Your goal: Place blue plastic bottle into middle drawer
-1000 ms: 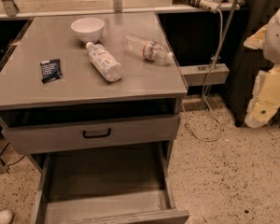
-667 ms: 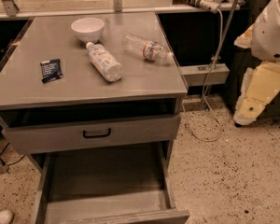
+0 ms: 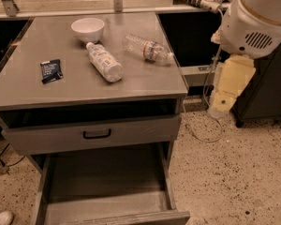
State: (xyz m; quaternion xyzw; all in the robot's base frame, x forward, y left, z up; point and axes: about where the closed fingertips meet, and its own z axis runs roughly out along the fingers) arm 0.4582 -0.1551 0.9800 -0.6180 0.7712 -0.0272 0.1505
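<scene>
You have the grey desk [image 3: 145,81] filling the left and centre of the frame, and below it, at the bottom, the middle drawer [image 3: 103,186] stands pulled out with its floor bare, so the opening step looks done and the placing has not begun. The robot's arm [image 3: 253,18] enters at the upper right. Its gripper [image 3: 220,104] hangs at the cream-coloured lower end, right of the desk's edge and well apart from everything on top. It is fully open, and it carries neither bottle, since both lie on the desk. Between the desktop and the open drawer sits the drawer front with a black handle [image 3: 96,134], pushed in; judge it as a ledge the bottle must pass on the way down. The blue plastic bottle [image 3: 104,62] lies on its side in the upper middle of the desktop, cap toward the white bowl [image 3: 87,29] just above it. To its right, near but apart, lies the clear crinkled bottle [image 3: 148,48], the one you could grab by mistake. A small dark packet [image 3: 51,71] rests at the left, out of the way. What is left, then: reach, grasp, carry, lower, release.
</scene>
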